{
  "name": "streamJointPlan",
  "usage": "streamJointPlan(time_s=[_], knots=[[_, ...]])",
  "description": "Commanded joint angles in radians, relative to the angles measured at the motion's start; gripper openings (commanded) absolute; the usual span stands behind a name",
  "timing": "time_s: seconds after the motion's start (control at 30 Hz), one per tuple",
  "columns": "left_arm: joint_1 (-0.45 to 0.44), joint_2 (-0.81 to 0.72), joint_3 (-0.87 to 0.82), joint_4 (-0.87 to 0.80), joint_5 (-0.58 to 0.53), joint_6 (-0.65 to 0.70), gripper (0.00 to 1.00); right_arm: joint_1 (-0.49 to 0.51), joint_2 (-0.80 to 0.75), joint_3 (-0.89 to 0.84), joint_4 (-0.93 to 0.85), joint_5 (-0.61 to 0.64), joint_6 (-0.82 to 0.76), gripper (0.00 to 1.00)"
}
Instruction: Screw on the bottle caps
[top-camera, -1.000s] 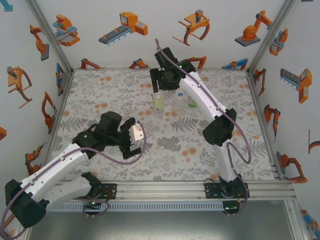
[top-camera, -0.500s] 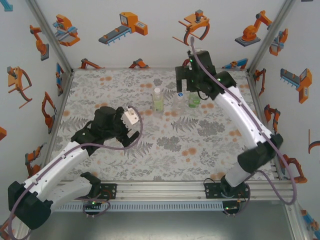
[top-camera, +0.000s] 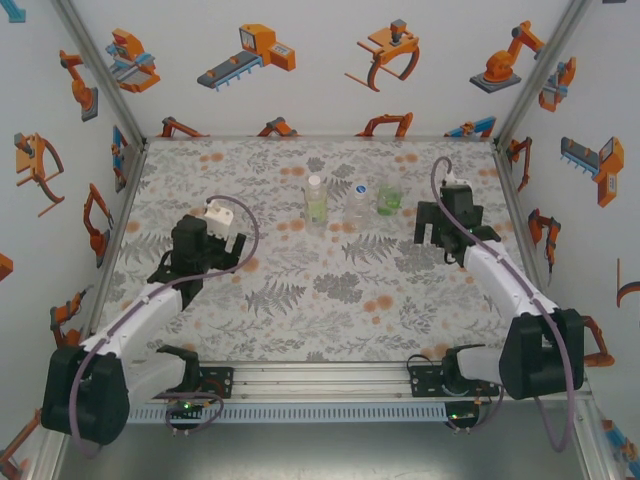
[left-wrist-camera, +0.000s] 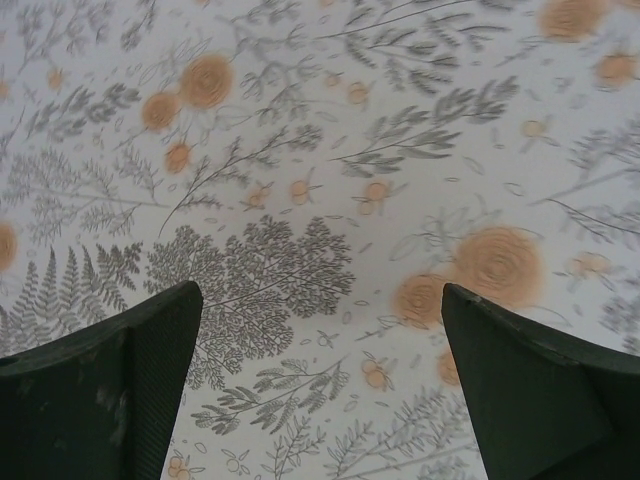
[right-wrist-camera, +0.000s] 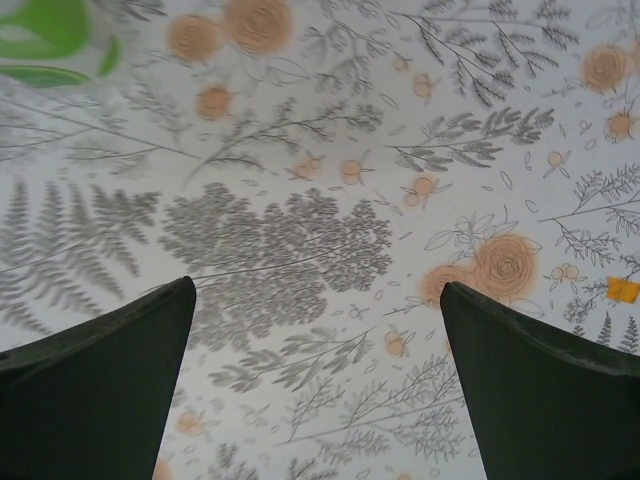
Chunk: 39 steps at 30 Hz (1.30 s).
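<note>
Bottles: Your yellowish bottle (top-camera: 316, 205), colourless bottle (top-camera: 356, 208) and green cup (top-camera: 388, 200) stood upright in a close row near the middle of the worktop's (top-camera: 300, 320) far edge.
Bottle caps: The bottle caps (top-camera: 315, 182) showed as white and blue tops on the necks. You could not tell from above whether any was threaded home.
Left end effector: Your left end effector (left-wrist-camera: 320, 290) hung over the left part of the worktop, jaws spread wide, with nothing but the printed surface between them.
Right end effector: Your right end effector (right-wrist-camera: 315, 288) was near the right edge, jaws wide apart and empty, with the green cup at the far left of its wrist view.
Risk, crowding: The bottles stood so close together that wide jaws coming down on one could have knocked its neighbour over.
Risk, spinning: These light bottles would likely have turned with the cap unless your other end effector had held the body.
Risk, threads: A cap sitting tilted could have cross-threaded or popped off under a twist.
</note>
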Motion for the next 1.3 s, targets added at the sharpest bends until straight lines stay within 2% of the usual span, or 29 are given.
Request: streamJointPlan(time_s=[0.0, 0.17, 0.37, 0.47, 0.53, 0.63, 0.7, 0.77, 0.83, 0.93, 0.97, 1.0, 1.03, 1.27], knots=[[0.053, 0.069, -0.049, 0.261, 0.019, -0.065, 0.97, -0.033, 0.008, -0.121, 0.276, 0.033, -0.077, 0.99], [0.119, 0.198, -0.109, 0.503, 0.054, -0.095, 0.97, -0.054, 0.095, -0.250, 0.558, 0.029, -0.125, 0.99], [0.217, 0.349, -0.181, 0.790, 0.157, -0.194, 0.97, -0.078, 0.160, -0.295, 0.759, -0.030, -0.129, 0.99], [0.240, 0.400, -0.168, 0.807, 0.184, -0.212, 0.97, -0.092, 0.183, -0.286, 0.789, -0.032, -0.153, 0.99], [0.247, 0.456, -0.161, 0.856, 0.200, -0.217, 0.97, -0.112, 0.203, -0.318, 0.873, -0.078, -0.163, 0.99], [0.270, 0.442, -0.131, 0.773, 0.237, -0.228, 0.97, -0.164, 0.225, -0.358, 0.961, -0.137, -0.119, 0.99], [0.277, 0.455, -0.127, 0.786, 0.257, -0.232, 0.97, -0.193, 0.233, -0.384, 1.009, -0.202, -0.108, 1.00], [0.277, 0.448, -0.123, 0.766, 0.255, -0.228, 0.97, -0.204, 0.268, -0.435, 1.137, -0.256, -0.116, 1.00], [0.264, 0.453, -0.136, 0.799, 0.221, -0.224, 0.97, -0.205, 0.266, -0.439, 1.145, -0.252, -0.116, 1.00], [0.256, 0.455, -0.104, 0.742, 0.132, -0.248, 0.97, -0.204, 0.265, -0.438, 1.142, -0.239, -0.110, 0.99], [0.256, 0.457, -0.096, 0.730, 0.102, -0.259, 0.97, -0.205, 0.264, -0.440, 1.142, -0.204, -0.096, 0.92], [0.256, 0.456, -0.094, 0.727, 0.096, -0.260, 0.97, -0.204, 0.261, -0.445, 1.144, -0.178, -0.086, 0.98], [0.255, 0.458, -0.094, 0.727, 0.094, -0.260, 0.97, -0.204, 0.262, -0.450, 1.153, -0.165, -0.083, 0.99], [0.258, 0.456, -0.089, 0.715, 0.097, -0.266, 0.97, -0.205, 0.264, -0.445, 1.151, -0.178, -0.085, 0.99]])
